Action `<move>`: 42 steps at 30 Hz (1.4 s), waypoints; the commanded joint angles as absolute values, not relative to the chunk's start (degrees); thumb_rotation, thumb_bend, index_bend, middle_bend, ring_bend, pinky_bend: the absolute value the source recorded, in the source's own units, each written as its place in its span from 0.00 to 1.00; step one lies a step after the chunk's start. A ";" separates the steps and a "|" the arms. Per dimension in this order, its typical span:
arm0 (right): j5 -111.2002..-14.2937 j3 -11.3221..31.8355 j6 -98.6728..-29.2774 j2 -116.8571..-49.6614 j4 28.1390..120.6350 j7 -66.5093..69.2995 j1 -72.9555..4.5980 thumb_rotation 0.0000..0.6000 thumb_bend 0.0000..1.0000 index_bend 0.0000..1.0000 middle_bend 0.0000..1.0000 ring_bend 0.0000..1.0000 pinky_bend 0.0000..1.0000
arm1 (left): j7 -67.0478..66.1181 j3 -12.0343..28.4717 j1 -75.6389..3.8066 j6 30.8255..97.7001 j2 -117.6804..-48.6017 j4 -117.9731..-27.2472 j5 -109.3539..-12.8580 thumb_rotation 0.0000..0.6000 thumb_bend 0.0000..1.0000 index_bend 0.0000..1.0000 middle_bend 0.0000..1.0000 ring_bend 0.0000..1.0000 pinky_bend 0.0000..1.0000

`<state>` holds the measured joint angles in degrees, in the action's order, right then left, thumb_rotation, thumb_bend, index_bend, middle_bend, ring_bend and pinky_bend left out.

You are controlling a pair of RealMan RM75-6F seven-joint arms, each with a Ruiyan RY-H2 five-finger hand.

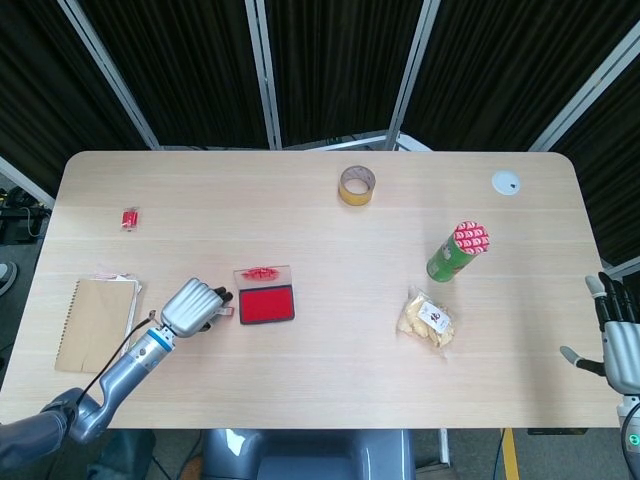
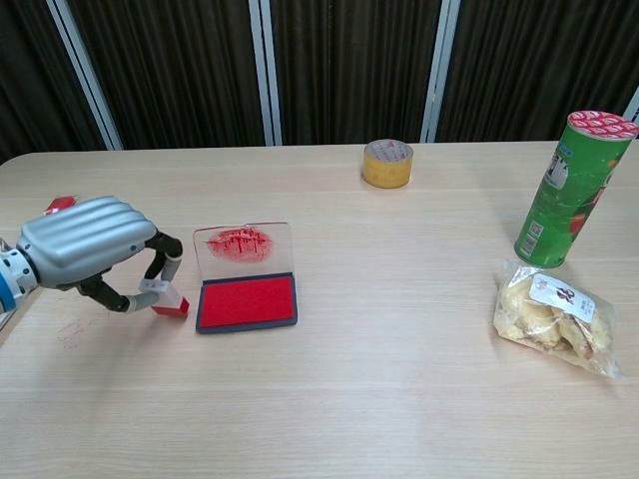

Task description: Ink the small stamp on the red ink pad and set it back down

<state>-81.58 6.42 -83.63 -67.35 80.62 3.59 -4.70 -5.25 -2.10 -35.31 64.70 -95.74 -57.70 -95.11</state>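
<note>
The small stamp [image 2: 166, 298], white with a red base, is pinched between the thumb and a finger of my left hand [image 2: 85, 247], just left of the ink pad and tilted. In the head view the stamp [image 1: 223, 313] peeks out past the left hand [image 1: 190, 306]. The red ink pad [image 2: 247, 301] lies open on the table, its clear lid [image 2: 243, 245] smeared red and standing behind it. Seen from the head, the ink pad [image 1: 266, 303] is right of the hand. My right hand [image 1: 620, 345] hangs off the table's right edge, fingers apart and holding nothing.
A yellow tape roll [image 2: 387, 163] sits at the back. A green can [image 2: 562, 190] and a snack bag [image 2: 554, 319] are on the right. A brown notebook [image 1: 95, 322] lies at the left, a small red packet [image 1: 129, 218] beyond it, a white disc [image 1: 506, 182] at the far right.
</note>
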 commanded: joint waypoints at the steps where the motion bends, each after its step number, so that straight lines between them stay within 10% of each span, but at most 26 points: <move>1: -81.46 6.44 -83.50 -67.29 80.63 3.71 -4.71 1.00 0.00 0.00 0.00 0.00 0.00 | -4.32 -1.08 -35.87 64.40 -94.07 -61.30 -94.09 1.00 0.41 0.55 0.57 0.89 0.89; 15: -80.40 6.70 -82.35 -67.28 80.29 3.76 -4.98 1.00 0.00 0.00 0.00 0.00 0.00 | -11.17 6.42 -41.07 52.89 -88.53 -79.47 -81.16 1.00 0.49 0.57 0.58 0.89 0.89; 42: -78.91 7.15 -80.80 -67.44 79.12 4.73 -5.31 1.00 0.00 0.00 0.00 0.00 0.00 | -21.05 7.83 -45.73 46.98 -94.84 -75.68 -68.58 1.00 0.50 0.59 0.59 0.89 0.89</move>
